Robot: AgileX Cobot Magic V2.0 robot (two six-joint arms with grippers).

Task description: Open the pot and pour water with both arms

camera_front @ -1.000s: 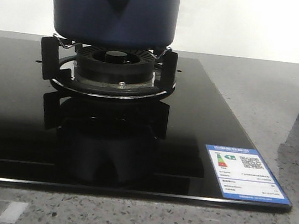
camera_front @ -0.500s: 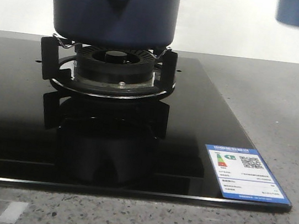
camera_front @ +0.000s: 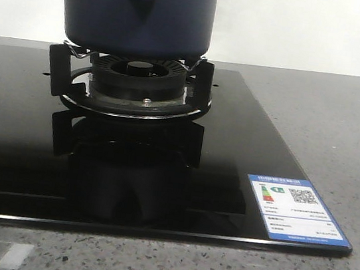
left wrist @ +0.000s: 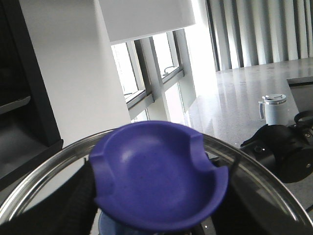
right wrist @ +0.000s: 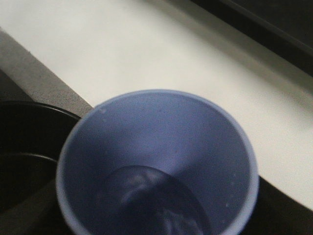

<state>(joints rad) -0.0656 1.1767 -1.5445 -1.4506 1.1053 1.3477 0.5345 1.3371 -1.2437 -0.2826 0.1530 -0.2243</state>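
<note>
Blue-bordered energy label at the near right corner of the black glass hob: QR code and coloured arrow chart visible; printed text too small to read.

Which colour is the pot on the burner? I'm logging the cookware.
Dark navy blue, matte; the pot shows best in the front view.

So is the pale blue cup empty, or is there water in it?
Not empty. The right wrist view looks down into the cup and shows water pooled in its lower part, well below the rim.
</note>
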